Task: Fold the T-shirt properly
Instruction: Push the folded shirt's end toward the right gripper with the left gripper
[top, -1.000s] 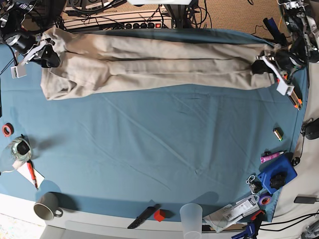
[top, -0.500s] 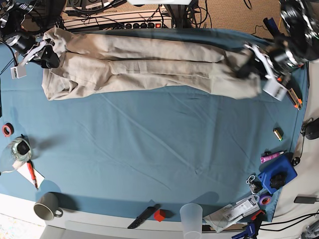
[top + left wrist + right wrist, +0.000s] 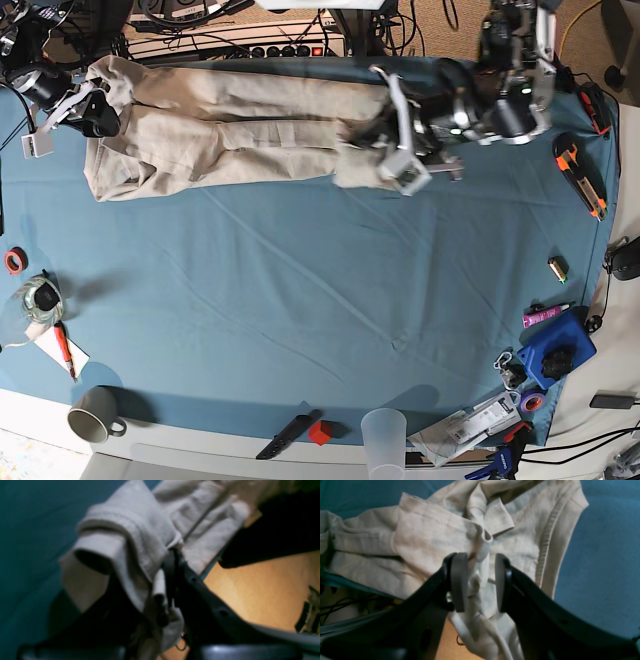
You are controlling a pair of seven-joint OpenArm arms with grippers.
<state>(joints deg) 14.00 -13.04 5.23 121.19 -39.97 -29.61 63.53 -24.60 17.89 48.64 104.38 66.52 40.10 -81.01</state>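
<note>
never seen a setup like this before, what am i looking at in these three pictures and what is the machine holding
This is a robot with two arms working over a table covered in a blue tablecloth. One picture looks down on the whole table; the other two come from small cameras mounted on each arm's wrist, looking past the pincers.

The long beige thing is a T-shirt, folded into a strip along the far edge. The left gripper, which appears on the right in the overhead picture, is clamped on one end of the shirt, carrying it over the rest. The right gripper sits at the collar end with cloth between its pads; whether it pinches is unclear.

Loose items ring the table: a mug, a clear plastic cup and an orange utility knife.
</note>
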